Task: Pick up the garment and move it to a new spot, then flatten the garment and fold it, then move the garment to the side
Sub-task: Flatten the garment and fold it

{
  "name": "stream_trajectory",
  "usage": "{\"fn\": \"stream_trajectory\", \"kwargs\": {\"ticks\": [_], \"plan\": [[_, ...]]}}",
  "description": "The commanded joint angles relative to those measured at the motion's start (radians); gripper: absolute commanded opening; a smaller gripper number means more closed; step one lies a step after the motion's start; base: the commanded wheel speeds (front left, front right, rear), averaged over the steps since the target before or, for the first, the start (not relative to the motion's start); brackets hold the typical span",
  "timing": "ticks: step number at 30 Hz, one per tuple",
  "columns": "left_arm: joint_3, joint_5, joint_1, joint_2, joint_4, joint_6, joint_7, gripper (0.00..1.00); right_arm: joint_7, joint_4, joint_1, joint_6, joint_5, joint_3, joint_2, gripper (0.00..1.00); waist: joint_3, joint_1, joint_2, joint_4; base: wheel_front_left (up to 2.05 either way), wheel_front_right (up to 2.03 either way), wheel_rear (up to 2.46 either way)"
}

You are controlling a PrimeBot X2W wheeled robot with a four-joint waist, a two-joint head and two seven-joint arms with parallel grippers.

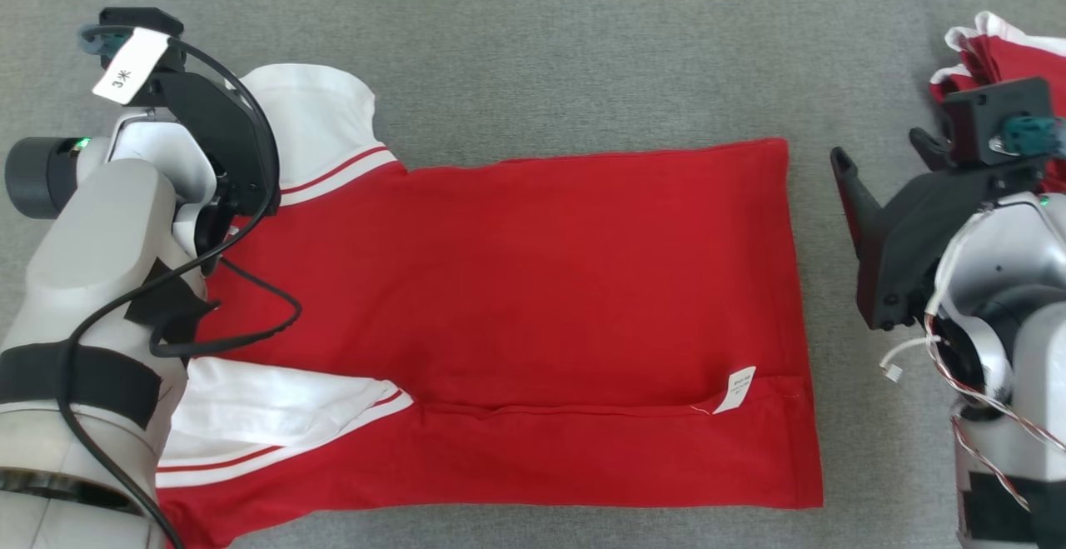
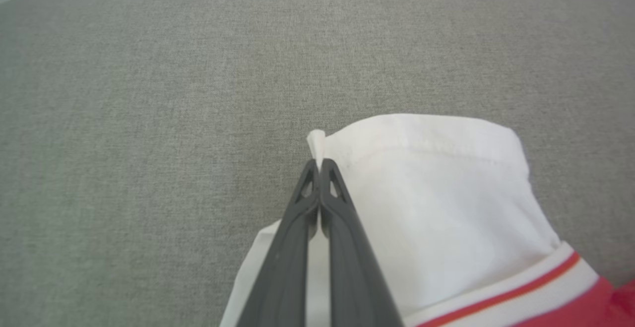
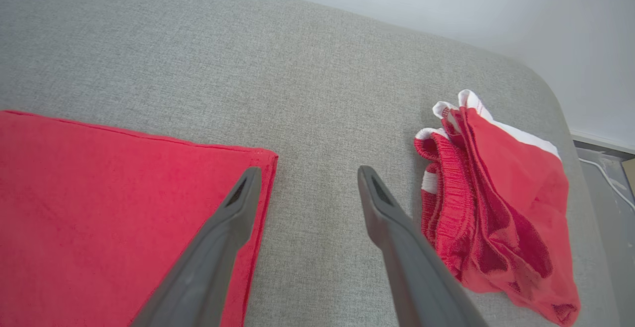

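Already flat with its lower edge folded in, the shirt seems half-folded: the left gripper pinches the upper-left white sleeve, while the right gripper hangs apart.

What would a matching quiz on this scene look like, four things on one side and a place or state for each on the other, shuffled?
Things:
1. left gripper
2. right gripper
3. shirt
4. second garment

States:
A. bunched up at the far right
B. open, beside the shirt's hem
C. shut on the edge of a white sleeve
D. spread flat, one long edge folded over

Pairs: 1-C, 2-B, 3-D, 4-A
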Motion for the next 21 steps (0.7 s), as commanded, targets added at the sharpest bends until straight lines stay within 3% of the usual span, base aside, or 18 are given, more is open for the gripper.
{"fn": "stream_trajectory", "kwargs": {"ticks": [1, 21], "plan": [[-0.003, -0.009, 0.001, -0.002, 0.006, -0.003, -0.010, 0.00, -0.015, 0.034, -0.023, 0.000, 0.005, 0.002, -0.002, 1.00, -0.001, 0.0001, 0.0000, 0.010, 0.00, 0.00, 0.00], [-0.027, -0.026, -0.040, -0.022, 0.033, -0.022, -0.032, 0.00, -0.091, 0.386, -0.194, 0.000, 0.005, 0.050, -0.018, 1.00, 0.037, 0.0001, 0.0000, 0.033, 0.00, 0.00, 0.00]]}}
